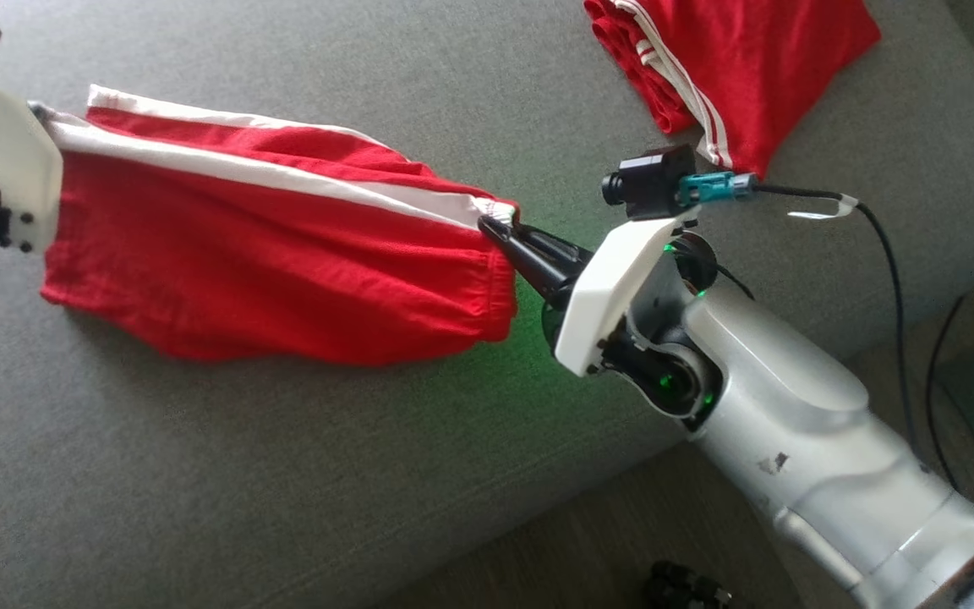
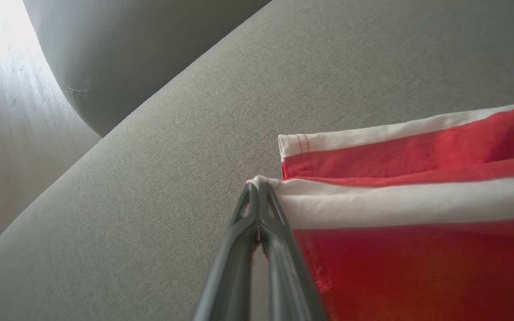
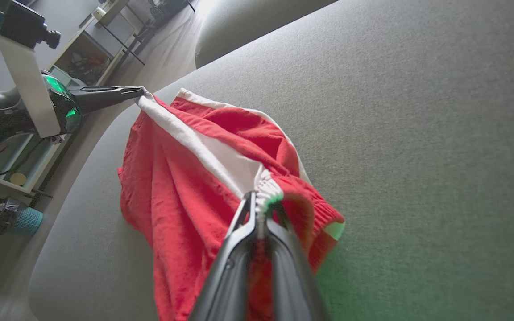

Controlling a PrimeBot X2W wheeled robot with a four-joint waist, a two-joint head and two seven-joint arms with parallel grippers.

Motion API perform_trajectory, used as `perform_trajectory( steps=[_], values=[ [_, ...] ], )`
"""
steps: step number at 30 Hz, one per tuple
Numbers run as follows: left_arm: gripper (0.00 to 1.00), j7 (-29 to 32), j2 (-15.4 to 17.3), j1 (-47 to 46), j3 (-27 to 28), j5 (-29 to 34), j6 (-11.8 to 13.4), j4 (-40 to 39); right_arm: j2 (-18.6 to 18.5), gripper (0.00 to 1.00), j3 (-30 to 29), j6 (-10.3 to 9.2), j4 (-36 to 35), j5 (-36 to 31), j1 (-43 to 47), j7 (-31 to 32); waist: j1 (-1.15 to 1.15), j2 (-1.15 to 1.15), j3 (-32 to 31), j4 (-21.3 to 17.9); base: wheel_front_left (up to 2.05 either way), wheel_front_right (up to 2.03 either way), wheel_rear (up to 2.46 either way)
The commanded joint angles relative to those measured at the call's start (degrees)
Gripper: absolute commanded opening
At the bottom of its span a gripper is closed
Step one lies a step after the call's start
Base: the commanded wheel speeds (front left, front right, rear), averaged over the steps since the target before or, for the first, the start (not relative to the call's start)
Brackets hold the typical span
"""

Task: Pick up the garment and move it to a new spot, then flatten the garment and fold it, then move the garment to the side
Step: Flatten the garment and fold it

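Head view, and the red garment [image 1: 284,254] is strung out between the 2 arms over the grey sofa cushion [image 1: 284,474], top edge lifted and taut, lower part drooping onto the cushion. Left gripper [image 2: 259,189] is pinched tight on the white-striped hem corner, and the right gripper [image 1: 494,227] is clamped on the gathered elastic waistband at the other end, jaws together on cloth at each. It looks like a pair of shorts: bright red, a broad white stripe down the side, white trim at the hem, ruched red elastic at the waist. My read is that it will handle light and limp, with no stiffness at all, so it sags wherever it isn't held and creases easily. The thick spots, waistband and stitched hem, are the sensible places to hold, since thin single-layer cloth could slide out of 2 narrow fingers. Another red garment [image 1: 732,68] lies folded at the cushion's far right, well apart.
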Motion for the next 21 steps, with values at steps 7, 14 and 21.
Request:
perform_trajectory(
  steps=[7, 14, 21],
  values=[
    [0.0, 1.3, 1.3, -8.8, 0.1, 3.1, -1.6, 4.4, 3.3, 0.0, 1.1, -0.01, -0.4, 0.9, -3.3, -3.3, 0.0, 0.0, 2.5, -2.4, 0.0, 0.0, 0.0],
    [0.0, 0.6, 0.4, -11.3, -2.2, 5.2, -2.8, 7.8, 4.3, 0.0, 2.1, -0.01, 2.1, 1.2, -4.4, -5.5, 0.0, 0.0, 3.5, -3.4, 0.0, 0.0, 0.0],
    [0.0, -1.8, -0.5, -12.5, -3.4, 6.2, -3.3, 10.5, 4.9, 0.0, 2.8, -0.01, 4.2, 1.7, -5.5, -7.6, 0.0, 0.0, 4.0, -3.7, 0.0, 0.0, 0.0]
  ],
)
